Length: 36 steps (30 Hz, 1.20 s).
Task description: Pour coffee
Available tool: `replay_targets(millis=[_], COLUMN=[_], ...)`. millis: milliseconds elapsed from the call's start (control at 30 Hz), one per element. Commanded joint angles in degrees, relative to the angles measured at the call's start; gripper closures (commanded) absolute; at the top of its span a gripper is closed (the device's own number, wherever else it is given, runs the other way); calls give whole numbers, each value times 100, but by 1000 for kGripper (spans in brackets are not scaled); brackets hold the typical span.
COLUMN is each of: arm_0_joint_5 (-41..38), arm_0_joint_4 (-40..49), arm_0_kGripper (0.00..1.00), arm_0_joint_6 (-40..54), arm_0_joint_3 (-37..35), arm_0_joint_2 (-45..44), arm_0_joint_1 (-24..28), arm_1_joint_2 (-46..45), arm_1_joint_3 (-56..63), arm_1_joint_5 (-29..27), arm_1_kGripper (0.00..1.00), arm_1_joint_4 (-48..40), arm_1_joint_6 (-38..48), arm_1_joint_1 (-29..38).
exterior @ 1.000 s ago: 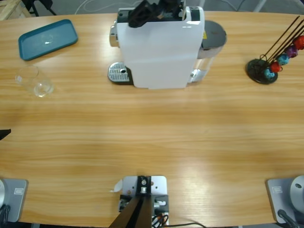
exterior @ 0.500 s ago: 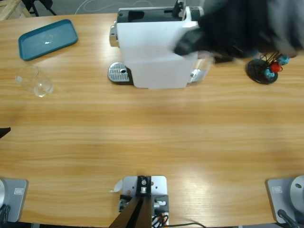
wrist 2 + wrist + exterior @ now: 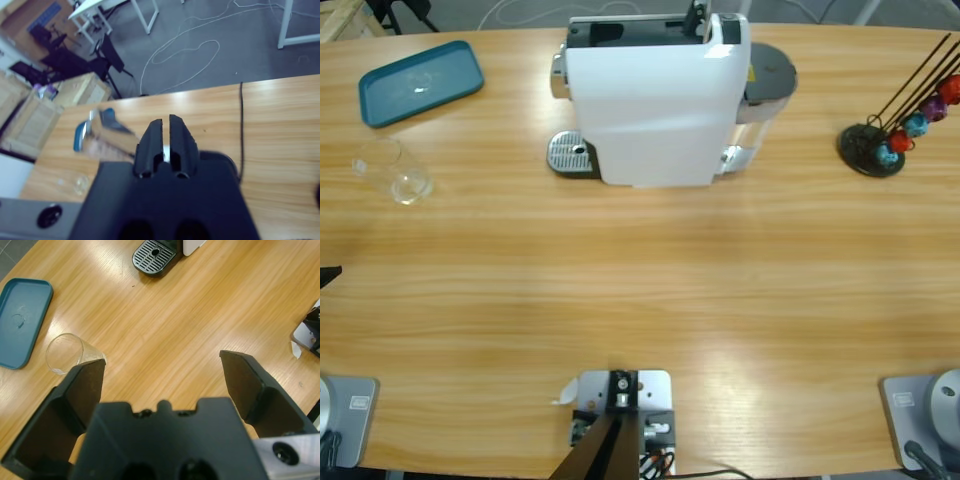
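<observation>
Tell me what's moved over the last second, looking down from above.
An arm that was over the coffee machine swept right and left the overhead view. It took hold of nothing there. The glass, teal tray and capsule stand stayed put.

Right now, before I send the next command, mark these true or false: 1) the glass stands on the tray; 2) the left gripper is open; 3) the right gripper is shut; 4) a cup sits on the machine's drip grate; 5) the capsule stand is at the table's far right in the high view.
1) False: the glass stands on the table beside the tray.
2) True: the left gripper is open.
3) True: the right gripper is shut, holding nothing.
4) False: the machine's drip grate is bare.
5) True: the capsule stand is there.
</observation>
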Motion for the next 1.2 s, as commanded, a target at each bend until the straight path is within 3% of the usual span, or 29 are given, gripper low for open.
replay_targets(millis=[33,167,400,1200], arm_0_joint_5=[145,152,152,160], arm_0_joint_4=[-72,-72,-72,-72], arm_0_kGripper=[0,0,0,0], arm_0_joint_6=[-38,-40,-40,-47], arm_0_joint_3=[216,174,181,199], arm_0_joint_2=[103,290,260,190], arm_0_joint_1=[47,47,47,47], arm_1_joint_2=[888,881,1083,2711], arm_1_joint_3=[-296,-294,-396,-550], arm_1_joint_5=[469,1081,1065,1359], arm_1_kGripper=[1000,1000,1000,1000], arm_1_joint_4=[-352,-723,-760,-1067], arm_1_joint_6=[476,759,1385,1378], arm_1_joint_1=[16,215,575,965])
